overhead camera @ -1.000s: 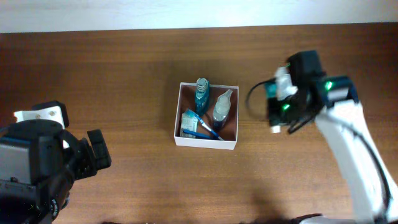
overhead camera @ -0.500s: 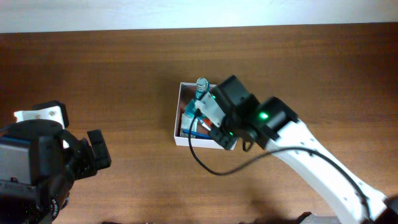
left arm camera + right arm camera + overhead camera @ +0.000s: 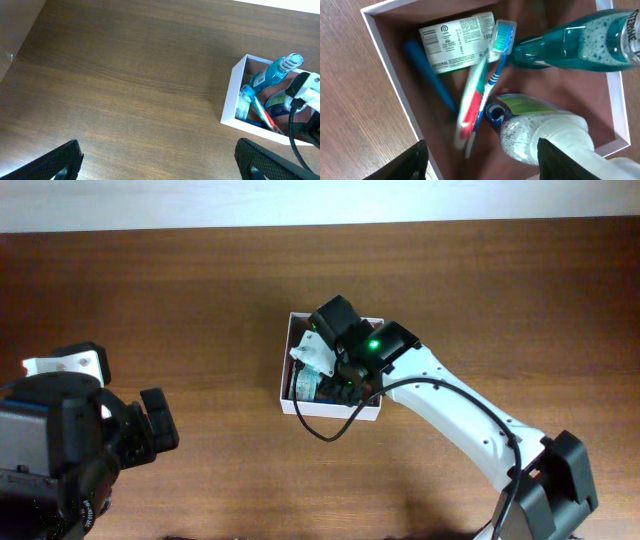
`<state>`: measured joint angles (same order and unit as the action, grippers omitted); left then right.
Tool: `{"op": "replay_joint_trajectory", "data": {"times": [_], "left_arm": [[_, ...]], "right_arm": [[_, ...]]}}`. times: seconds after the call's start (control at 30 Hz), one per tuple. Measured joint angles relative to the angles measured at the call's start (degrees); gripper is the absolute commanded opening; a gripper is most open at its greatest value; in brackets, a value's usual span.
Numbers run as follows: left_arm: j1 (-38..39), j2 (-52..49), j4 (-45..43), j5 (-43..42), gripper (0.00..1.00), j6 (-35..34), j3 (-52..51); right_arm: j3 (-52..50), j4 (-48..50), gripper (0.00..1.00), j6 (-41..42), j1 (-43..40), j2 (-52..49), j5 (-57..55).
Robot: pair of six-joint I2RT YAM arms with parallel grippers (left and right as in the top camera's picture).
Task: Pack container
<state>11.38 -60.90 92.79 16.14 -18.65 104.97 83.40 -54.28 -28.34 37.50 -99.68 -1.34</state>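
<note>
The container [image 3: 300, 408], a square white-walled box with a pinkish-brown inside, sits mid-table. In it lie a teal bottle [image 3: 570, 45], a white-capped clear bottle [image 3: 545, 135], a labelled tube [image 3: 457, 42] and a blue toothbrush [image 3: 497, 55]. A red, white and green stick-shaped item [image 3: 472, 107] shows blurred above the floor of the box, free of the fingers. My right gripper [image 3: 485, 165] hangs open just over the container [image 3: 395, 80]. My left gripper [image 3: 160, 167] stands wide open over bare wood, well left of the container [image 3: 234, 92].
The right arm [image 3: 450, 415] stretches from the front right corner across to the box, its black cable looping past the box's front wall. The left arm's bulk [image 3: 60, 450] fills the front left corner. Dark wooden table all round.
The right arm swung from the right side of the table to over the container. Its jaws, shut before, now stand open, and the red-and-white item is loose in the box. Left arm unmoved.
</note>
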Motion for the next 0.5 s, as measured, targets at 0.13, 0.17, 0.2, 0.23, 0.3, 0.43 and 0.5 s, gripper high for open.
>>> {"op": "replay_joint_trajectory", "data": {"times": [0.13,0.17,0.2,0.23,0.3,0.43,0.5], "left_arm": [[0.00,0.00,-0.02,0.00,0.99,0.00,-0.02],[0.00,0.00,0.00,0.00,0.99,0.00,0.00],[0.00,0.00,0.00,0.00,0.99,0.00,0.00],[0.00,0.00,-0.02,0.00,0.99,0.00,-0.02],[0.00,0.00,0.00,0.00,0.99,0.00,-0.02],[0.00,0.00,-0.04,0.00,0.99,0.00,0.00],[0.00,0.00,0.00,0.02,0.99,0.00,0.00]], "right_arm": [[1.05,-3.23,0.74,5.09,0.00,2.34,-0.31],[1.88,-4.72,0.99,6.80,0.00,3.85,-0.37],[2.99,-6.32,0.99,8.70,0.00,5.66,-0.37],[3.98,-7.69,0.99,10.19,0.00,7.21,-0.37],[6.51,-11.41,0.99,13.42,0.00,12.39,-0.39],[9.40,-15.02,0.99,18.12,0.00,24.24,-0.39],[9.40,-16.35,0.99,19.21,0.00,28.17,-0.37]]}}
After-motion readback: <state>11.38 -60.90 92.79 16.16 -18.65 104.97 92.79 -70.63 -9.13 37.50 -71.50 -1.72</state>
